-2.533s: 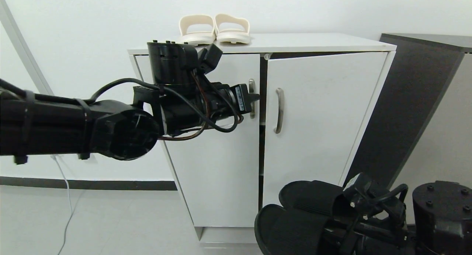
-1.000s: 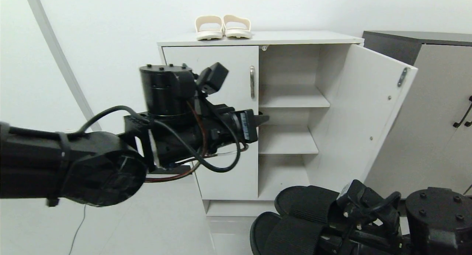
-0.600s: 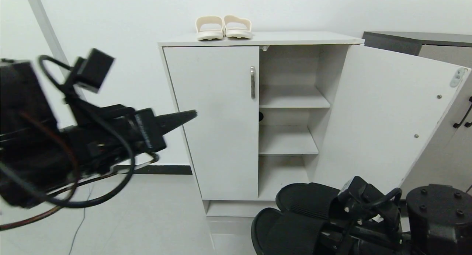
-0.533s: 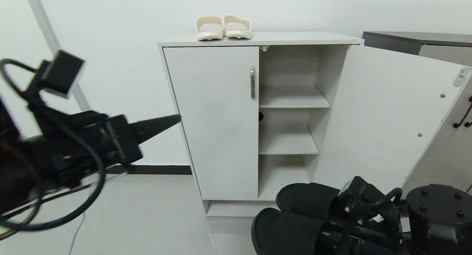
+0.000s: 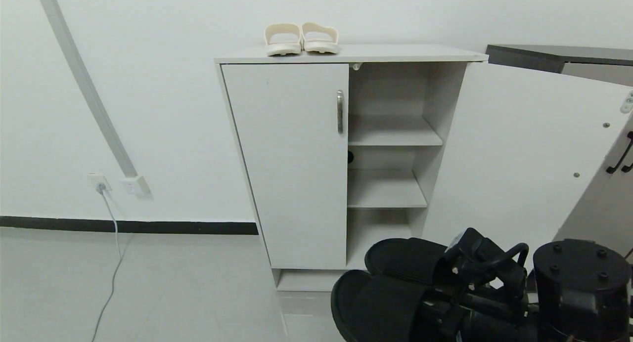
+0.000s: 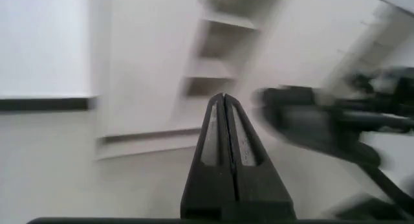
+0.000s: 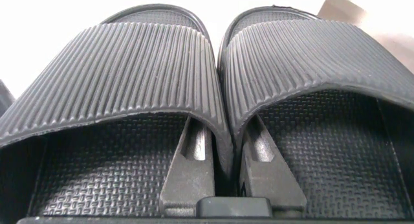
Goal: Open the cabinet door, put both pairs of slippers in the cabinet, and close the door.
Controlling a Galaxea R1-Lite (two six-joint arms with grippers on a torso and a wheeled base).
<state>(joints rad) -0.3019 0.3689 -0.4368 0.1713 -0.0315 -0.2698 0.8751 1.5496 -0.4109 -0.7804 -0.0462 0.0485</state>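
Where the right wrist view looks along the right end effector [image 7: 225, 143], its two fingers [image 7: 191, 169] stand slightly apart. One is pushed into each of the black slippers [image 7: 129, 68], clamping the pair by their touching inner walls. Fingertips hidden under the ribbed straps [image 7: 304, 56].

Left end effector [image 6: 224, 107]: fingers pressed flat together, nothing between them. It hangs above the floor [image 6: 58, 172], pointing toward the foot of the cabinet [image 6: 149, 88]. Beyond it the black pair is hard to make out.

Head view: black slippers [image 5: 395, 277] lie side by side, toes pointing away from the wrist. They are low before the cabinet's [image 5: 395, 53] open right half, near the bottom compartment but outside it. Heel ends are covered by the right arm's wrist and cut by the lower frame edge.

Cream slippers [image 5: 301, 38] sit as a pair on the cabinet top, above the shut left door [image 5: 292, 159], well apart from both end effectors.

Right door [image 5: 519, 149] swung wide; its outer edge runs out of frame. Two shelves [image 5: 390, 134] show inside. The left half of the interior is hidden behind the left door with its metal bar handle [image 5: 339, 111]. Small dark round spot [image 5: 350, 156] at that door's edge, between the shelves: cannot tell what it is.

Grey cabinet [image 5: 568, 55] stands just right of the white one, partly behind the open door. Wall socket [image 5: 100, 184] at left, cable [image 5: 111, 263] trailing to the floor.
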